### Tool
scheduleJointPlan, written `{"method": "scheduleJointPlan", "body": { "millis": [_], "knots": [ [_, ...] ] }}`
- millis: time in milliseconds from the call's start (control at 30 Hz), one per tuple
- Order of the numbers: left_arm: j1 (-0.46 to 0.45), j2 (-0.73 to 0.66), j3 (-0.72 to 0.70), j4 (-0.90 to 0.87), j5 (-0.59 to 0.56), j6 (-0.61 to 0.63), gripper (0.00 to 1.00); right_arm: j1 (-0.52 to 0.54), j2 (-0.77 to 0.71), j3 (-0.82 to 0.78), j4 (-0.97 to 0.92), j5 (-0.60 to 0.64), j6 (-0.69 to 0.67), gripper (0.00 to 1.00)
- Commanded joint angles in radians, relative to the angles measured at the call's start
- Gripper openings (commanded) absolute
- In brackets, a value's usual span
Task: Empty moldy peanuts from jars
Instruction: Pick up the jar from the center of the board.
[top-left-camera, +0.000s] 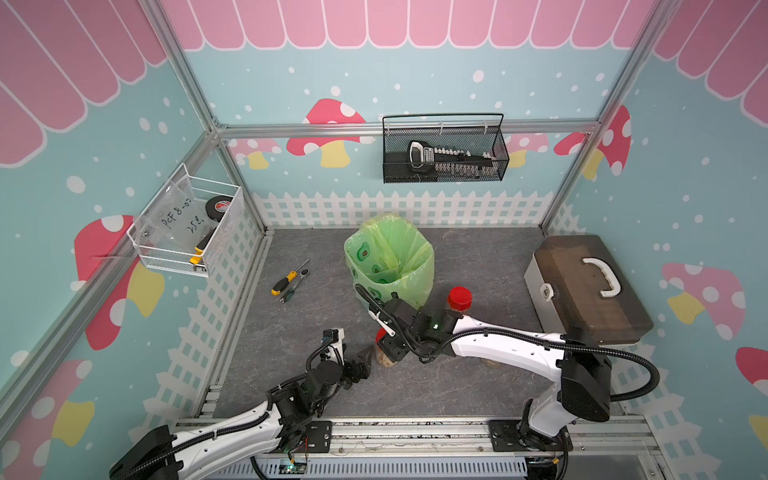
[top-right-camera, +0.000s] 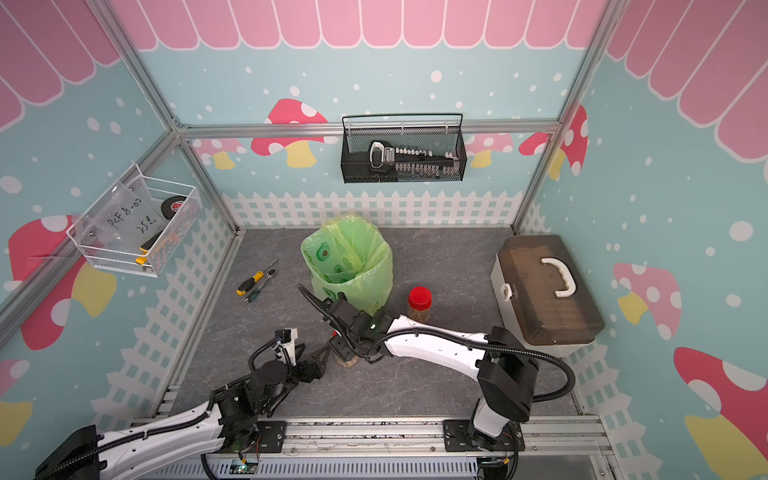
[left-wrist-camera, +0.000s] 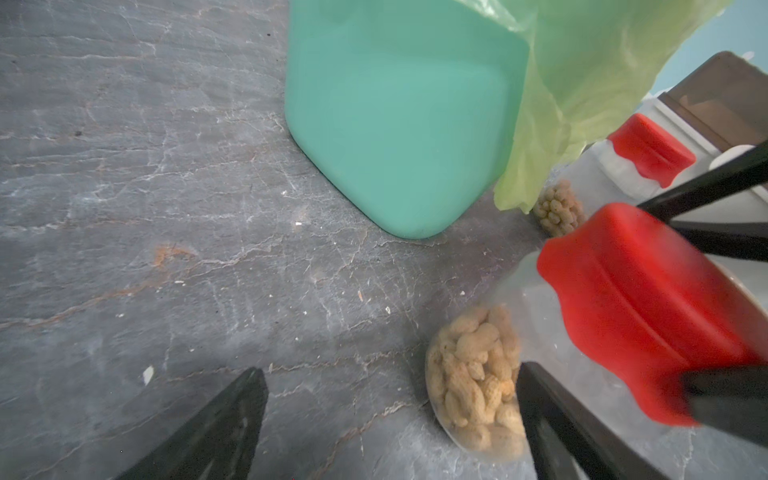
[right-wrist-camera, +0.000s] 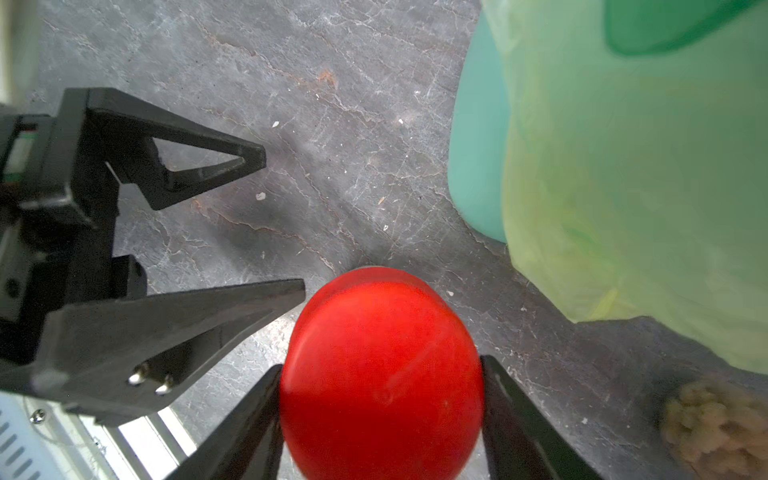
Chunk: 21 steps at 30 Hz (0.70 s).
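The right gripper (right-wrist-camera: 380, 370) is clamping the lid (left-wrist-camera: 640, 307) of the near jar (top-left-camera: 383, 360) from above. In the right wrist view its two fingers (right-wrist-camera: 253, 415) are pressing on opposite sides of the red lid, with nothing else between them. That hold is probably meant for twisting the lid off, since the peanuts (left-wrist-camera: 473, 386) cannot be poured while it is on. The left gripper (right-wrist-camera: 282, 222) is waiting wide open and empty just beside the jar, one finger tip close by the lid. I am judging that it is lining up to take the clear body and brace it against the twist.

The jar is standing on the table (top-left-camera: 291, 374), front and centre, its lower part filled with peanuts. Just behind it the bin (left-wrist-camera: 395, 124) with its green bag (top-left-camera: 390, 249) is standing open, near enough to keep the pour short. The far jar (top-left-camera: 459, 301), lidded and part full, is standing beside the bin.

Both top views are hiding the grip under the right wrist; only the wrist views are showing fingers meeting the lid. The left wrist view alone is showing how high the peanuts are sitting. Only the top views are showing the bag's open mouth. A blurred heap of peanuts is lying at the edge of the right wrist view; which jar is holding it I cannot tell.
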Motion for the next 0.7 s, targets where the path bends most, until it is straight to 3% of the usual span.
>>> {"method": "scheduleJointPlan", "body": {
  "millis": [0, 233, 433, 667],
  "knots": [
    [-0.006, 0.013, -0.022, 0.019, 0.019, -0.004, 0.94, 0.010, -0.033, -0.024, 0.019, 0.016, 0.023, 0.58],
    [-0.006, -0.070, -0.021, 0.012, 0.090, 0.071, 0.96, -0.002, -0.102, -0.043, -0.041, 0.071, 0.014, 0.54],
    [-0.006, -0.117, -0.025, 0.062, 0.172, 0.190, 0.99, -0.072, -0.195, -0.071, -0.083, 0.028, -0.013, 0.53],
    [-0.006, 0.025, 0.025, 0.228, 0.284, 0.315, 0.99, -0.231, -0.297, -0.075, -0.117, -0.177, -0.086, 0.53]
  ]
}}
